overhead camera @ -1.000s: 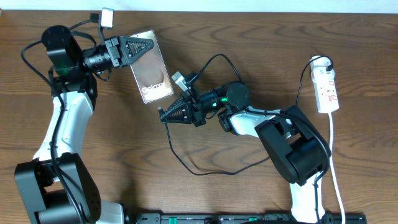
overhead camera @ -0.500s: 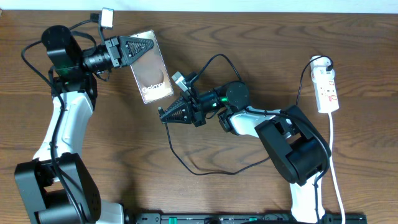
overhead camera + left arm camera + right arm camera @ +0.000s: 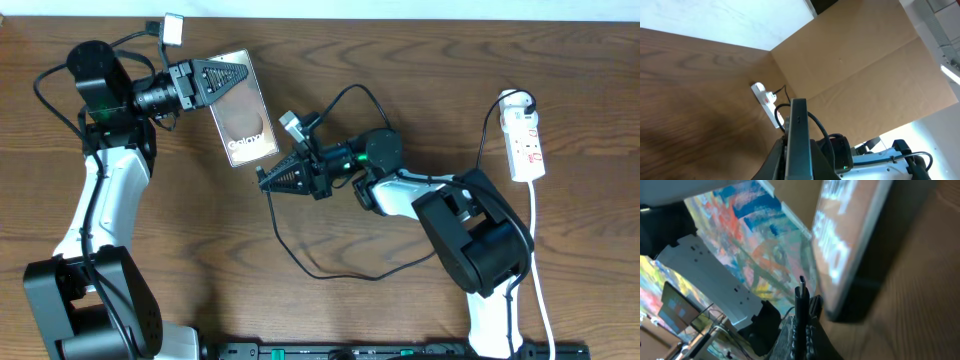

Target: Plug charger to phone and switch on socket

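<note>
Over at 10 o'clock on the table (image 3: 400,60): gripping the phone (image 3: 243,125) with the left claw (image 3: 240,76), pinching the charger tip (image 3: 801,287) in the right claw (image 3: 264,181) just off its 5 o'clock corner. Mid plug-in (not mated yet, looks like). Next: lining tip to port, pushing in, then flipping the socket (image 3: 527,145) at 3 o'clock.

The phone (image 3: 243,120) fades brown to silver with white lettering, the charger cable (image 3: 340,278) is black, and the power strip (image 3: 527,146) is white with seemingly red marks.
</note>
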Controlling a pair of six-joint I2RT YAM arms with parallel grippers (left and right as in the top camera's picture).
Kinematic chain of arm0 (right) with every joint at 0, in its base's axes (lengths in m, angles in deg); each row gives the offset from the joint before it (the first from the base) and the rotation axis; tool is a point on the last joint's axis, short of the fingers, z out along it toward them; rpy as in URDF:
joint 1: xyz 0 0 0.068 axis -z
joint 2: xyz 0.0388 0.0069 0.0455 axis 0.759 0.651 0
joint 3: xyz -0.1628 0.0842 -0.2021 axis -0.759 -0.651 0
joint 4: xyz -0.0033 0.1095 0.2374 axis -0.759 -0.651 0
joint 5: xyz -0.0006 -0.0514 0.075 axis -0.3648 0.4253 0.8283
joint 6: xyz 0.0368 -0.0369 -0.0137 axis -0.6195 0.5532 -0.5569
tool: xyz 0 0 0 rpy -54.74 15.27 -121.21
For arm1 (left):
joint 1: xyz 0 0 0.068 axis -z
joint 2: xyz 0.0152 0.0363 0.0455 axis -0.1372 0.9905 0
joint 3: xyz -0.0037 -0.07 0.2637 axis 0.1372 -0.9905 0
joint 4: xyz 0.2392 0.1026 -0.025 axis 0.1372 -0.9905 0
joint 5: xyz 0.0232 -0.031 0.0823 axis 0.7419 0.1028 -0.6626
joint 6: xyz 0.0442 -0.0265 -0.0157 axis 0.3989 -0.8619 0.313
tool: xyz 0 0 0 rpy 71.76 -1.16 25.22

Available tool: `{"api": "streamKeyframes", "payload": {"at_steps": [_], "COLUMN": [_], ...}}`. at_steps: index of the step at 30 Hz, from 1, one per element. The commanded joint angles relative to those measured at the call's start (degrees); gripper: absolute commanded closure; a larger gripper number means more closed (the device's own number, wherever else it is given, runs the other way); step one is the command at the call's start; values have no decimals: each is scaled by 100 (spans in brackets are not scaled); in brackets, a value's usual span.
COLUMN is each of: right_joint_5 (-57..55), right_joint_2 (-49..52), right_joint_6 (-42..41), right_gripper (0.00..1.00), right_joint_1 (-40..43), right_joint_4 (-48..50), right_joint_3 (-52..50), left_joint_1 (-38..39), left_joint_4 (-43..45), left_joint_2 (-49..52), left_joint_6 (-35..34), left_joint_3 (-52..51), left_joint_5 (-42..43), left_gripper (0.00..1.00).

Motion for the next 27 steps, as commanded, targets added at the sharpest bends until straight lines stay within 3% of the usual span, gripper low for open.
{"api": "streamKeyframes", "payload": {"at_steps": [1, 27], "right_joint_5": [-251, -470], "right_joint_2": [46, 46], "right_joint_6": [-17, -17], "right_gripper": [99, 99], "right_joint_1": [57, 22], "right_joint_4": [-140, -352], "right_joint_3": [94, 94], "left_joint_1": [-9, -9], "left_joint_4": [31, -15], "left_joint_2": [-2, -2], "left_joint_6": [50, 50], "left_joint_3": [42, 42], "left_joint_5": [138, 94], "left_gripper": [93, 92]}}
